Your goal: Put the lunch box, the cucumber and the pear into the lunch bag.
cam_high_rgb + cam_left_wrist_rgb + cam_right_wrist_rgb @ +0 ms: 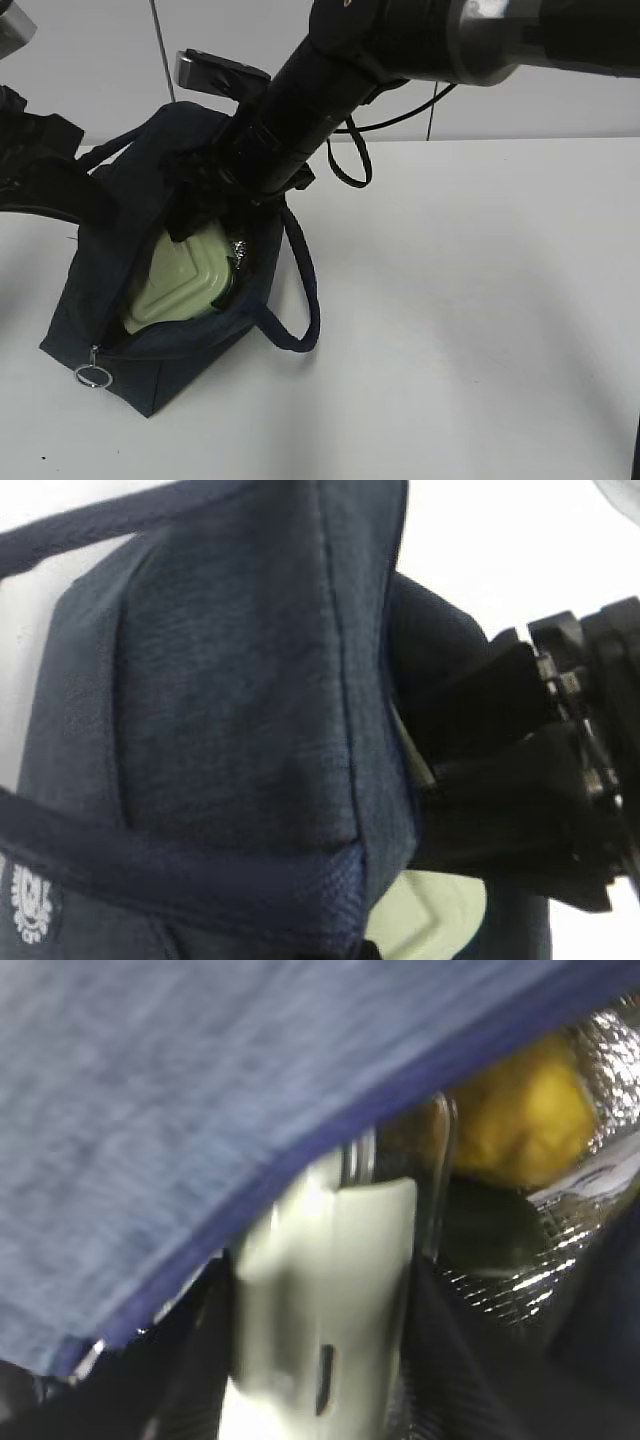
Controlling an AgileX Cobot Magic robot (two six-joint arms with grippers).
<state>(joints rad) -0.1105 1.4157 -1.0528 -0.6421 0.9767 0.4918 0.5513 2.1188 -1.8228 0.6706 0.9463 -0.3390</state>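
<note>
Inside lunch bag [180, 340] at table's 9 o'clock: lunch box [185, 275] half in, right gripper [320, 1360] opening around it; pear [525, 1110] already in, dark shape below probably cucumber [490, 1235]; left gripper state: cannot tell; finishing the release remains

White table [480, 330], pale wall [90, 60].

1. The right gripper [205, 205] is sunk in the lunch bag [170, 345]; its jaws are hidden by its own arm, and cannot be judged in the blurred right wrist view.
2. The left gripper's arm is cut off at nine o'clock in the exterior view.
3. The lunch box [320, 1300] is smeared; the pear [520, 1110], at two o'clock, is half behind the bag's edge.
4. The cucumber [490, 1235] is only a dark blur.
</note>
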